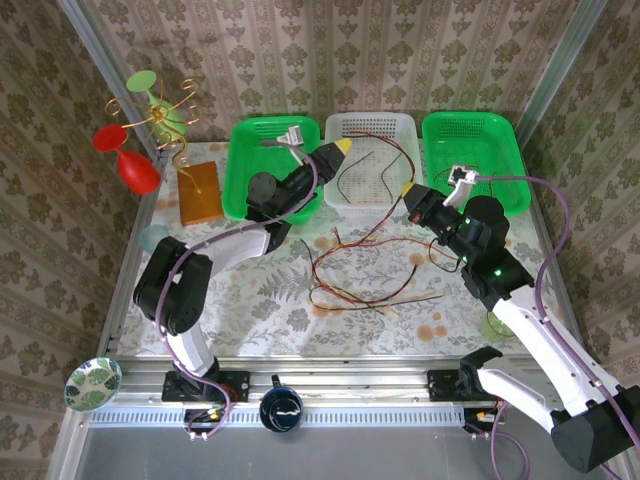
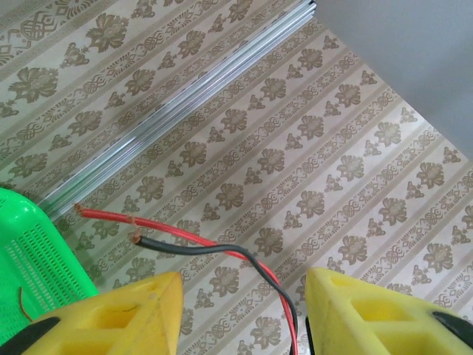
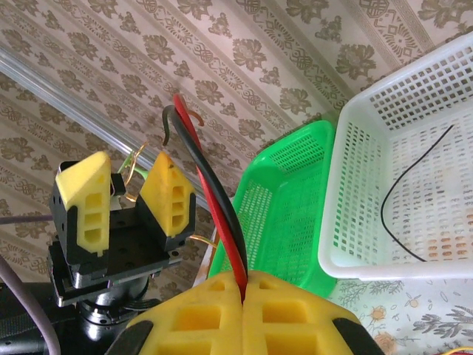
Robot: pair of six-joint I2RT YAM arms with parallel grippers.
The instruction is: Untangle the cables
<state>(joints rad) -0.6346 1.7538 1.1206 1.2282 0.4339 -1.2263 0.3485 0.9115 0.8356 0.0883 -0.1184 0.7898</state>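
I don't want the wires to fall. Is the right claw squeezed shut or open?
Shut. On the right claw the yellow fingers press together, with the red and black wires pinched between them.

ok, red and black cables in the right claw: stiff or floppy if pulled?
Probably springy over short spans: the red and black cables stand free above the shut right claw. Longer runs likely floppy: on the table they lie in loose loops.

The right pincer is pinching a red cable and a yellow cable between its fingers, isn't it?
Not a yellow one: the right pincer is pinching a red cable and a black cable between its fingers. The right wrist view shows both rising from the shut tips.
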